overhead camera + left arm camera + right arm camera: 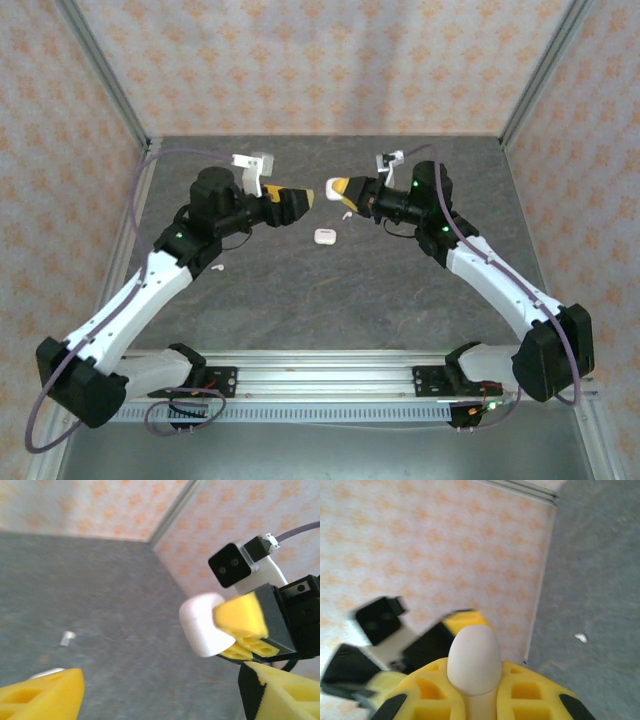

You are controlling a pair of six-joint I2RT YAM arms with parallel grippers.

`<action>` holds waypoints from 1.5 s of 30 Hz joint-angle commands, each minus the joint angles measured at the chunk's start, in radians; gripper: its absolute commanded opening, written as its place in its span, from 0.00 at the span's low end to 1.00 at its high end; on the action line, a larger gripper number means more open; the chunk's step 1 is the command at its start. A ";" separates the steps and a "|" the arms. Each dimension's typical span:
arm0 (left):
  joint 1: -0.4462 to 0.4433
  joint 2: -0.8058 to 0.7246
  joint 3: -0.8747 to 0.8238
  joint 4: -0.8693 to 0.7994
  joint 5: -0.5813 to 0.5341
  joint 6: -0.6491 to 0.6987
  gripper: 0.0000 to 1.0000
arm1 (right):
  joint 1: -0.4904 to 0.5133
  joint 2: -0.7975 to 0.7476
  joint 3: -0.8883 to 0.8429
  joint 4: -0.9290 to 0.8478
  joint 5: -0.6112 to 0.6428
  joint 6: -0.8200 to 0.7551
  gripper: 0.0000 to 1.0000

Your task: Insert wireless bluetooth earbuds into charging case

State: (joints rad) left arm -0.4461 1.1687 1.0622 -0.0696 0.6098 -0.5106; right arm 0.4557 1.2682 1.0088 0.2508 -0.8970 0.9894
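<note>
Right gripper [338, 186] pinching white case [472, 655], left gripper [303, 200] spread

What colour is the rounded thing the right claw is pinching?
White; the charging case shows best in the left wrist view.

Worktop [300, 300]: dark grey, mottled stone pattern.
Walls [300, 60]: pale cream-pink, with a repeating orange floral motif.
Left gripper [305, 199], right gripper [335, 186]: yellow jaws, black backing.
Arms [140, 300]: white shells, black joints.
Cables [185, 150]: lilac.
Charging case [200, 625] in the right jaws: plain glossy white, no marking.
Second case [323, 236] on the worktop: white.
Earbud [346, 214] on the worktop: white.
Wrist camera [232, 565]: black face, white housing.
Base rail [330, 375]: silver.
</note>
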 commanded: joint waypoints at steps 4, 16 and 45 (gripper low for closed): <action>0.002 0.069 -0.018 0.367 0.245 -0.281 0.71 | 0.007 -0.021 -0.030 0.309 -0.011 0.153 0.00; 0.002 0.119 0.011 0.460 0.298 -0.334 0.48 | 0.019 -0.024 -0.015 0.277 -0.056 0.123 0.00; -0.022 0.088 0.045 0.231 0.338 -0.133 0.00 | 0.018 -0.065 0.139 -0.130 -0.106 -0.185 0.49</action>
State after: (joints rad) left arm -0.4629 1.2888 1.0676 0.2626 0.9146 -0.7483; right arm 0.4789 1.2308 1.0843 0.1947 -0.9443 0.9104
